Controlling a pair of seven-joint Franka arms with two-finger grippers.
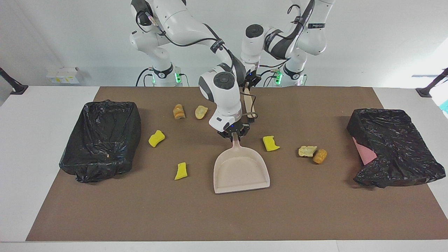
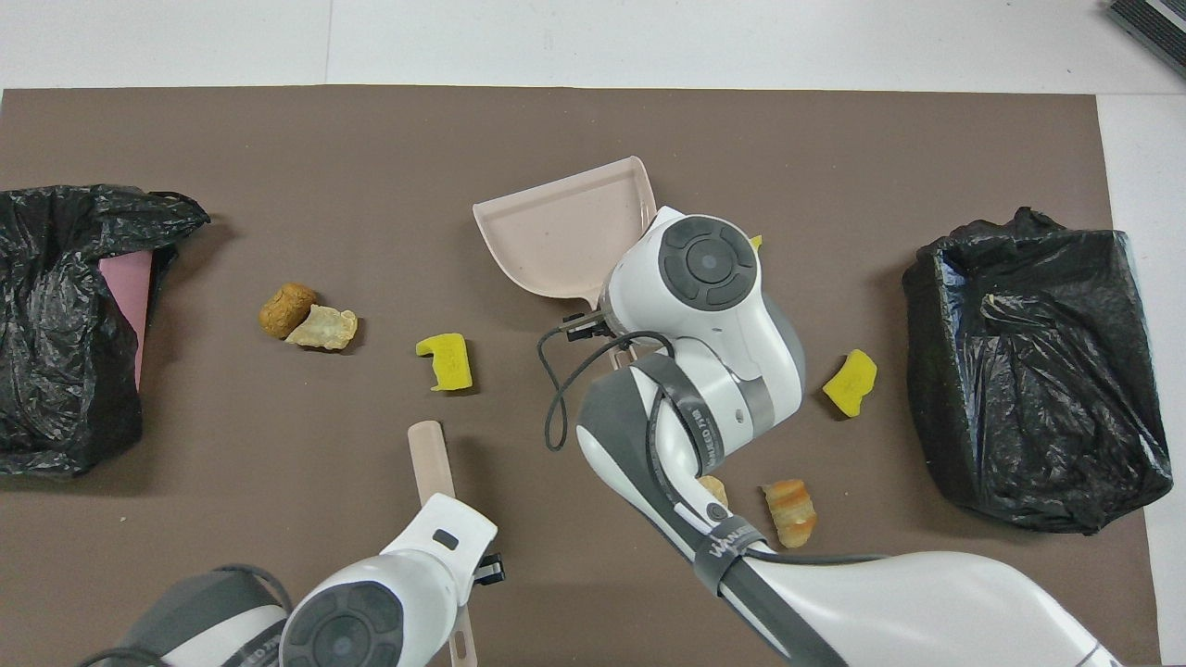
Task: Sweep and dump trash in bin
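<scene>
The beige dustpan is held up mid-table with its handle toward the robots. My right gripper is shut on that handle. My left gripper holds a beige flat stick over the mat near the robots. Yellow chunks lie beside the pan, toward the right arm's end and farther out. Two bread lumps lie nearer the robots. Two more lie toward the left arm's end.
A black-bag-lined bin stands at the right arm's end of the brown mat. A second black-bagged bin, with pink showing at its side, lies at the left arm's end. The right arm hides part of the trash in the overhead view.
</scene>
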